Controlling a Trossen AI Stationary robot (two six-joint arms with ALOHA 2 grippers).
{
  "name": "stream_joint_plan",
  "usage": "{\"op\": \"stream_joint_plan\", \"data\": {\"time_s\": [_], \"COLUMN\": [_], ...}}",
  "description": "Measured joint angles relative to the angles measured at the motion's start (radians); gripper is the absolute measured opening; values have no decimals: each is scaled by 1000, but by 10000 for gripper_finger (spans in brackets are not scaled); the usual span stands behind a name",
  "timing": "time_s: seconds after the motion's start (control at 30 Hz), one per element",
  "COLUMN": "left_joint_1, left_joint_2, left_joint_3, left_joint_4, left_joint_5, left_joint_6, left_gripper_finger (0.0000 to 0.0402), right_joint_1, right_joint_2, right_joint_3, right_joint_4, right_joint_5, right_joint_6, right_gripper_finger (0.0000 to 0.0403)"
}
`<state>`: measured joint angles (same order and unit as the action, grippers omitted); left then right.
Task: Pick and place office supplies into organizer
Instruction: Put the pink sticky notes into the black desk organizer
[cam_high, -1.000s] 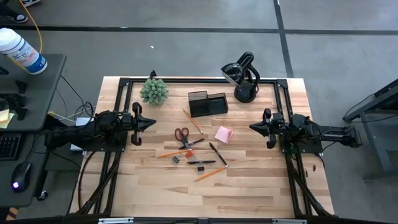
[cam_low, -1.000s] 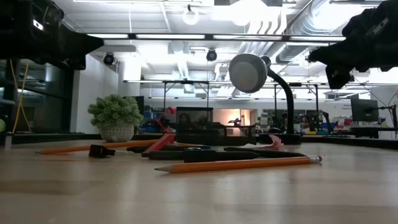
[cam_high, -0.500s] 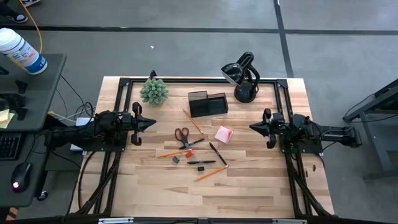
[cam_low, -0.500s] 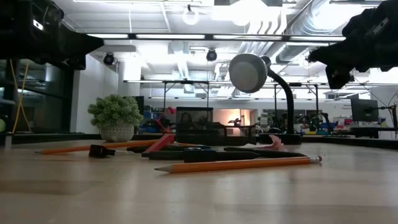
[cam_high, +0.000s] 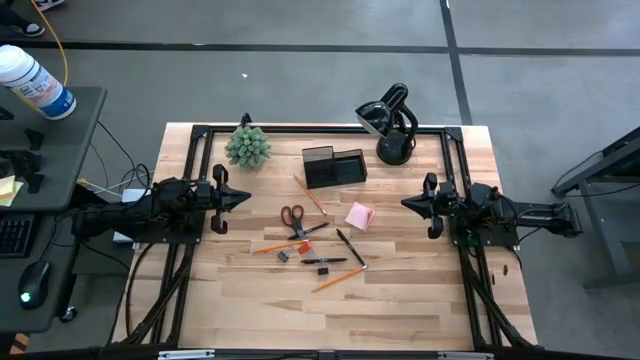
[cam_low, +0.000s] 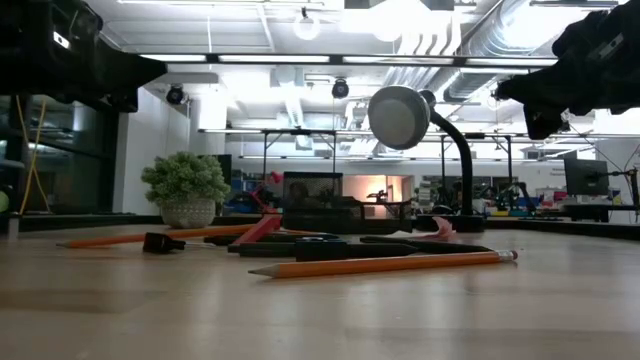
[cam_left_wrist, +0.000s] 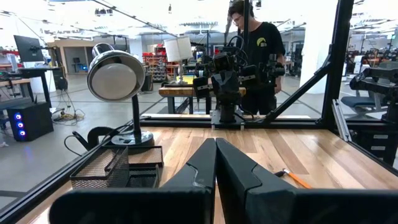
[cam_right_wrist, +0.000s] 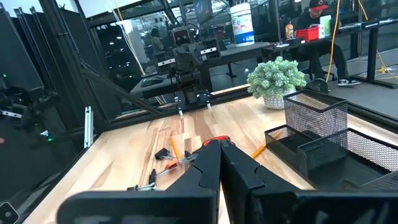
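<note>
The office supplies lie loose mid-table: red-handled scissors (cam_high: 293, 218), a pink sticky-note pad (cam_high: 359, 215), orange pencils (cam_high: 310, 195) (cam_high: 338, 279), black pens (cam_high: 350, 247) and small dark pieces (cam_high: 283, 257). The black mesh organizer (cam_high: 334, 167) stands on the table behind them, toward the far edge. My left gripper (cam_high: 245, 198) hovers shut at the table's left side, pointing level at the pile. My right gripper (cam_high: 405, 204) hovers shut at the right side, facing it. In the wrist views, both pairs of fingers (cam_left_wrist: 216, 149) (cam_right_wrist: 221, 149) are closed with nothing between them.
A spiky green plant (cam_high: 247, 146) stands at the far left and a black curved-neck lamp (cam_high: 392, 125) at the far right, flanking the organizer. A black frame (cam_high: 320, 128) rims the table. A person (cam_left_wrist: 255, 43) stands beyond the table's right side. Bare wood lies near the front edge.
</note>
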<state>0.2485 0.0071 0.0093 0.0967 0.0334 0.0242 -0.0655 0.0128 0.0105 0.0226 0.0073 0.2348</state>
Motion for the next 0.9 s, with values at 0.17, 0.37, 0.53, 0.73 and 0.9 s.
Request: {"op": "stream_joint_plan", "data": {"time_s": [0.17,0.37,0.53,0.73,0.9], "left_joint_1": [0,0,0,0,0], "left_joint_2": [0,0,0,0,0], "left_joint_3": [0,0,0,0,0], "left_joint_4": [20,34,38,70,149], "left_joint_5": [0,0,-51,-155,-275], "left_joint_6": [-3,-3,-22,-63,-67], "left_gripper_finger": [1,1,1,1,1], "right_joint_1": [0,0,0,0,0], "right_joint_2": [0,-1,0,1,2], "right_joint_3": [0,0,0,0,0], "right_joint_4": [7,50,107,257,381], "right_joint_5": [-3,59,100,292,397], "right_joint_6": [131,261,282,493,598], "right_gripper_finger": [0,1,0,1,1]}}
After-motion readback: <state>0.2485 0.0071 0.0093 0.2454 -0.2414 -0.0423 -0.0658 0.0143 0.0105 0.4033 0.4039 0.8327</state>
